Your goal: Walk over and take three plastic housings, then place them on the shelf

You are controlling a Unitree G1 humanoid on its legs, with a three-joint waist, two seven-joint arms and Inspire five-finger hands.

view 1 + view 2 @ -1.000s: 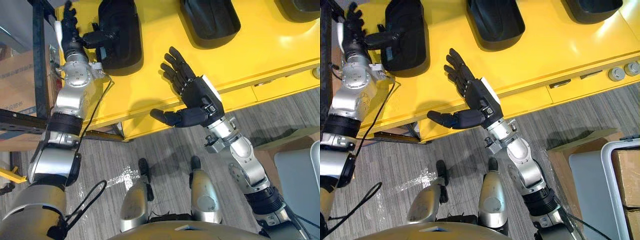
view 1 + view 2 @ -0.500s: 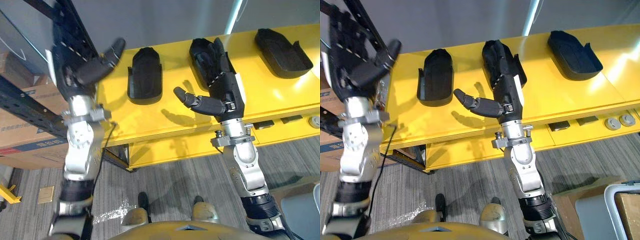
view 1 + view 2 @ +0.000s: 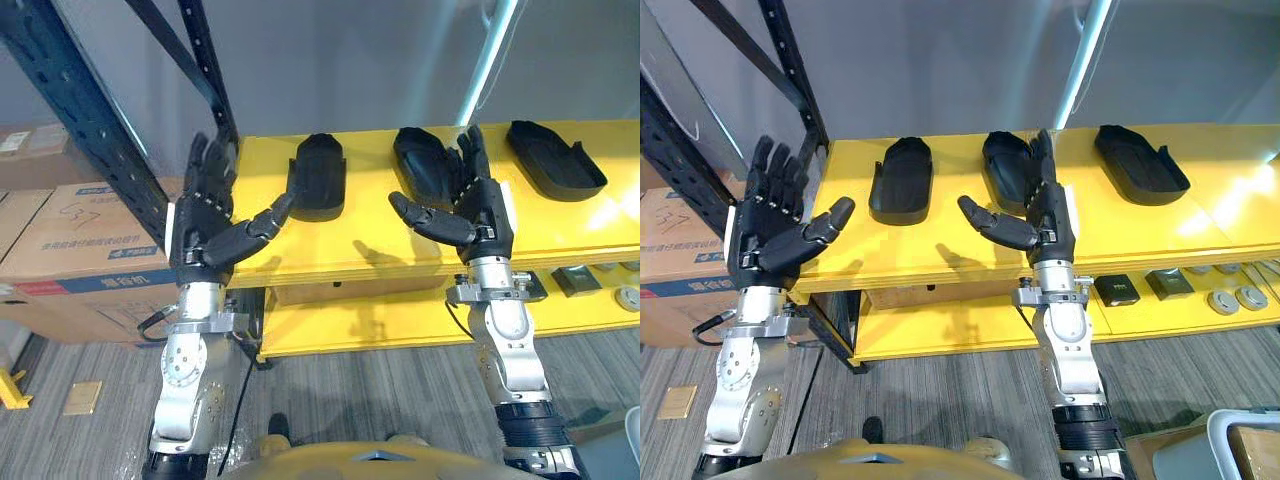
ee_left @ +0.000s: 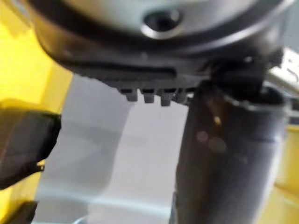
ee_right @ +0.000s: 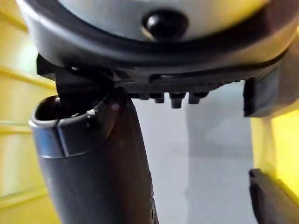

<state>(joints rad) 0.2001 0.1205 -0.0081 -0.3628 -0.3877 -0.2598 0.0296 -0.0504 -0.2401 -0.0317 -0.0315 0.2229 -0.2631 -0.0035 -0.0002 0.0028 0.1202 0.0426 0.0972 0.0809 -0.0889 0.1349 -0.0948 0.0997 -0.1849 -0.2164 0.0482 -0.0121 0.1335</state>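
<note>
**Housings in a row on the yellow bench, both hands empty**

Three black plastic housings lie side by side on the top of a yellow bench [image 3: 1230, 190]: the left housing [image 3: 902, 178], the middle housing [image 3: 1008, 170] and the right housing [image 3: 1140, 162]. Each rests flat on the bench with bare yellow between it and its neighbour, and all three sit back from the front edge.

The left hand [image 3: 775, 235] and the right hand [image 3: 1045, 215] are raised in front of the bench, thumbs turned toward each other. Their fingers are straight and spread, and neither hand grips anything. The right hand overlaps the middle housing in both eye views; contact cannot be judged.

Progress: no housing is in either hand. If the yellow top is the shelf the task means, the placing looks finished. If it is the pick-up spot, all three housings remain to be taken. The pictures do not settle which.

Room for moving: the front strip of the bench is bare, as are the areas outside the left and right housings, so a hand could come in from the front or from above. A dark rack post [image 3: 90, 130] rises close to the outer side of the left hand, with a cardboard box [image 3: 70, 250] below it, so that arm has little sideways room. Behind the bench stand a grey wall and a pale pole [image 3: 493, 60]. A lower tier [image 3: 940, 335] holds small dark blocks [image 3: 1114, 290] and round grey parts [image 3: 1240, 298], well below the housings.
</note>
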